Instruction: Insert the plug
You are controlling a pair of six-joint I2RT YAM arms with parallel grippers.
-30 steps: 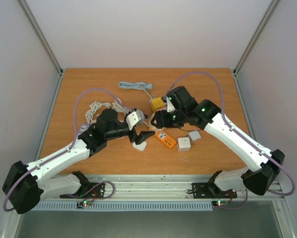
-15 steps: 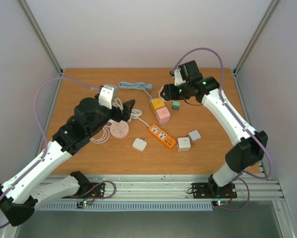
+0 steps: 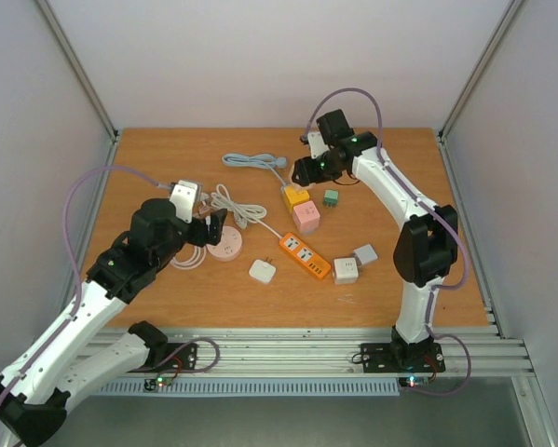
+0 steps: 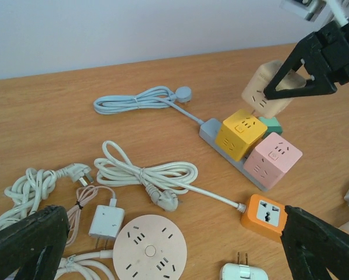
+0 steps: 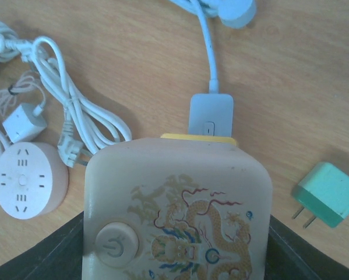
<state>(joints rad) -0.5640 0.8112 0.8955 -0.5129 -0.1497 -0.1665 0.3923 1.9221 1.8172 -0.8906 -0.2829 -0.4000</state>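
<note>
My right gripper (image 3: 306, 173) is shut on a beige cube plug with a dragon print and a power button (image 5: 177, 216). It holds the cube just above the yellow cube socket (image 4: 240, 134) of a grey strip (image 5: 211, 115); the left wrist view shows cube (image 4: 266, 87) and gripper (image 4: 305, 64) hovering there. A pink cube socket (image 4: 273, 160) sits next to the yellow one. My left gripper (image 3: 213, 226) is open and empty, high over the round pink socket (image 4: 150, 252).
An orange power strip (image 3: 305, 255) lies mid-table, a white plug adapter (image 3: 263, 271) beside it. A green adapter (image 5: 327, 193) lies right of the cubes. White and grey cubes (image 3: 346, 270) sit further right. White cables and a charger (image 4: 106, 221) lie left; a grey cable coil (image 3: 251, 162) lies behind.
The right gripper left the table's middle with the beige cube and now hovers over the yellow cube. The left gripper swung back left, then came nearer, over the round socket.
</note>
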